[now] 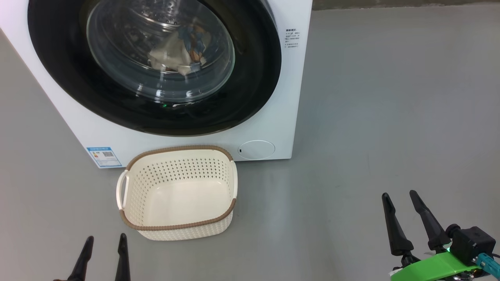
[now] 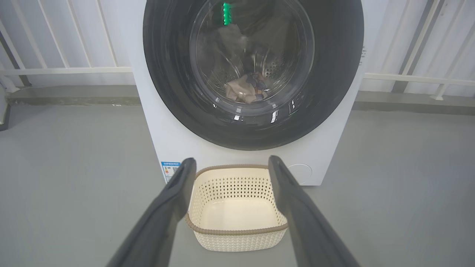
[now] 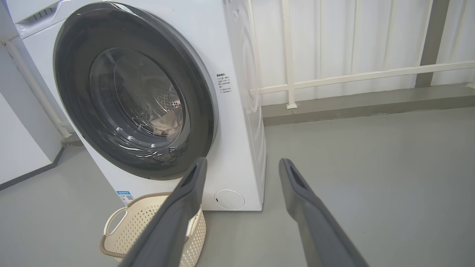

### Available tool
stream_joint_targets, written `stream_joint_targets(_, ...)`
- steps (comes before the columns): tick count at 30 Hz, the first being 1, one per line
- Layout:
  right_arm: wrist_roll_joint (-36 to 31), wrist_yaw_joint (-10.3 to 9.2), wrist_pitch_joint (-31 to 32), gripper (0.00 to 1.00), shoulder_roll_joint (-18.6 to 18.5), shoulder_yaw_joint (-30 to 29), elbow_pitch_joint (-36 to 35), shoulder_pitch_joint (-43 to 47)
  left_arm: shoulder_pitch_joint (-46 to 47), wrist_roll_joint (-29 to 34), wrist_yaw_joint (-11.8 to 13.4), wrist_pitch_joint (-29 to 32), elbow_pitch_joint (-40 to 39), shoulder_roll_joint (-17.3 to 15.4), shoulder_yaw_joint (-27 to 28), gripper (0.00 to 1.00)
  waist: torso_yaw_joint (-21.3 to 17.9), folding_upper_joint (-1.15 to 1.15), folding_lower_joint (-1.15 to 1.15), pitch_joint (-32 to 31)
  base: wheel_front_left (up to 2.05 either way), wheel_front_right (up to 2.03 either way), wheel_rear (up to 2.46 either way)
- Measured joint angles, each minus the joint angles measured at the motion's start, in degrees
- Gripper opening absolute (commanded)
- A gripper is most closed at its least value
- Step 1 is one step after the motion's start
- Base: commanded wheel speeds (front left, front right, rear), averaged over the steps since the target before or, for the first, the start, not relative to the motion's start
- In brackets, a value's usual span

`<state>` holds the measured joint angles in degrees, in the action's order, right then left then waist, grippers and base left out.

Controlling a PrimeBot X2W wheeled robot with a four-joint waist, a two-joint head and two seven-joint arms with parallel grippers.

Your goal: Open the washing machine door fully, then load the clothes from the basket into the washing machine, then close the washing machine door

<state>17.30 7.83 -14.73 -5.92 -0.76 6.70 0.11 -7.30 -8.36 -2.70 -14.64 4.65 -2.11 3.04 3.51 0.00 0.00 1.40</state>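
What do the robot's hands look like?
The left tool and the right tool each have two long, thin fingers, black to dark grey, that narrow to blunt tips. Behind the right one's fingers there is a bright green bracket, a small black box and a teal plug.

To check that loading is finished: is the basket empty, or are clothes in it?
Empty. The basket shows a bare cream floor; the clothes lie inside the washing machine.
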Motion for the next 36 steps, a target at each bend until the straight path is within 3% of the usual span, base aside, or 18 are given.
stream_joint_targets(30, -0.08, -0.01, 0.0, 1.0, 0.0, 0.01, 1.72, 0.02, -0.08, 0.54, 0.08, 0.0, -0.4, -0.01, -0.54, 1.0, 0.64, 0.0, 0.0, -1.0, 0.0, 0.0, 0.0)
stream_joint_targets(31, -0.08, 0.0, 0.0, 0.0, 0.01, 0.01, 1.72, 0.02, -0.08, 0.43, -0.18, 0.0, -0.47, -0.01, -0.59, 0.0, 0.67, 0.0, 0.0, -1.02, 0.0, 0.0, 0.0)
stream_joint_targets(36, 0.54, 0.01, 0.27, 0.0, 0.57, 0.14, 4.47, 0.46, -0.11, -0.09, -0.16, 0.45, 2.27, 1.02, -0.87, 0.0, 0.67, 0.0, 0.0, -1.04, 0.0, 0.0, 0.0)
